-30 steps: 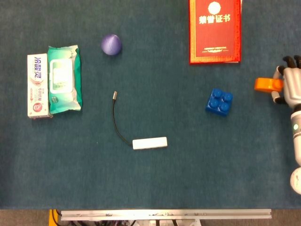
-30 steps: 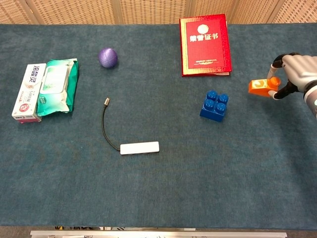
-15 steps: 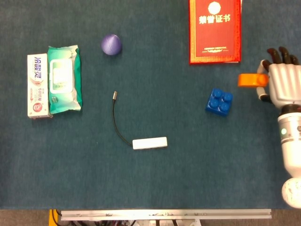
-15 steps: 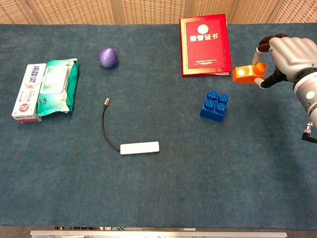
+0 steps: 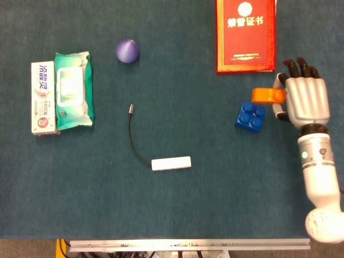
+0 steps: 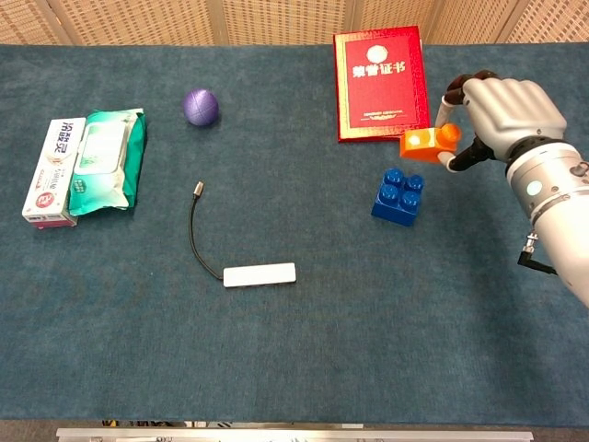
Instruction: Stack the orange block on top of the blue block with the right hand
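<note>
1. The right hand [image 5: 305, 100] reaches in from the right side of the table [image 5: 215, 188], its pale forearm running back toward the near right corner. In the head view the back of the hand faces up and the dark fingertips [image 5: 299, 64] point toward the far edge.
2. The right hand grips the orange block [image 5: 268, 95] between its thumb and fingers, on the side of the hand that faces the middle of the table. In the chest view the block [image 6: 429, 142] sticks out to the left of the curled fingers.
3. The left hand does not show in either view.
4. The orange block is held in the air, just above and slightly beyond the far right edge of the blue block [image 5: 250, 116]; the chest view shows a gap between them. It is a small bright orange brick with a raised stud on the end nearest the hand.
5. The blue block is a square brick with round studs on top, standing on the table just in front of the red booklet [image 5: 245, 35].
6. Elsewhere on the table lie a purple ball [image 5: 127, 51], a green wipes pack [image 5: 73, 90] touching a toothpaste box [image 5: 43, 97], and a white adapter [image 5: 171, 163] with a dark cable [image 5: 133, 134].
</note>
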{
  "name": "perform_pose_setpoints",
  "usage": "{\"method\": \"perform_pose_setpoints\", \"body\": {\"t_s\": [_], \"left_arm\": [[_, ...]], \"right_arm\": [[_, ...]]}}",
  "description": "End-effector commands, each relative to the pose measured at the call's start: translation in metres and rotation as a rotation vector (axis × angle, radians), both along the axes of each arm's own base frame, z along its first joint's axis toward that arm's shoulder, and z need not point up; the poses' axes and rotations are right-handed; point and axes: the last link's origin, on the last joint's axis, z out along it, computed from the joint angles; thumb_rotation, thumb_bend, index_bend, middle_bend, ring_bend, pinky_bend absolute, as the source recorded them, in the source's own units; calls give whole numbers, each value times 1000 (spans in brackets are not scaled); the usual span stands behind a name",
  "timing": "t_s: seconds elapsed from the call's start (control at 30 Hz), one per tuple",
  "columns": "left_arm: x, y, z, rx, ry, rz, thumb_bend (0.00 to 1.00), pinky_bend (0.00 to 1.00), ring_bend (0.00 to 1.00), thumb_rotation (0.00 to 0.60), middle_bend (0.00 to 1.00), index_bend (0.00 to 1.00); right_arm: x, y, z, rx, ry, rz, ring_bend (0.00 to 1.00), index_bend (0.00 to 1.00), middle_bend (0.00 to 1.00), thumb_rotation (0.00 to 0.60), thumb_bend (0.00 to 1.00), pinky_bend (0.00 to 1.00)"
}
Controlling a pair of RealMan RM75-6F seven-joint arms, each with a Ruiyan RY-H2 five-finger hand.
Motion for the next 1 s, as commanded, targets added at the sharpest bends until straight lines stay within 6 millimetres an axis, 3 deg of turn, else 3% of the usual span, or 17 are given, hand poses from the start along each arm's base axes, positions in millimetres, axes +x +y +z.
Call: {"method": "perform_pose_setpoints", "body": {"t_s": [0.03,0.53,1.0], "left_arm": [[-2,-2,0,-11,-2,3,42,491,488,600,611,534],[-9,-8,5,-23,3,8,42,492,488,600,611,535],[-11,-10,6,-17,15,10,42,492,488,600,611,534]], "right_arm": [[0,0,-6,0,-1,-15,82,519,183,600,282,194],[14,9,-26,-4,-90,-118,82,519,185,600,283,195],[25,11,-21,-19,-68,-171,82,519,185,600,307,228]]}}
